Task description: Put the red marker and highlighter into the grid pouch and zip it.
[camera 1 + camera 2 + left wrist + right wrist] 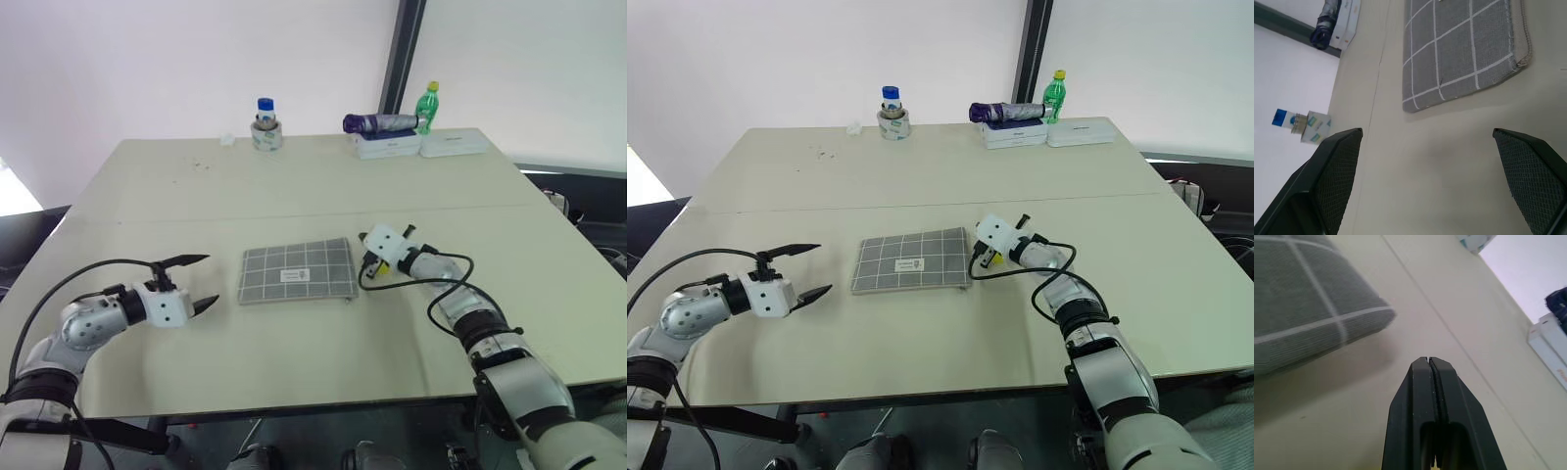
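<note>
Pouch (298, 271) flat on bench (294, 186), between the two hands. Right hand (984, 257) just beside its right edge, fingers clenched, nothing visibly held; a bit of yellow shows beside it. Left hand (201, 282) released, fingers wide apart, near pouch's left edge, not touching.

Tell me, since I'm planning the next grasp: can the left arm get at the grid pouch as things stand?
Probably yes. The left pincer is open and faces the grid pouch across bare table, with nothing between them.
</note>
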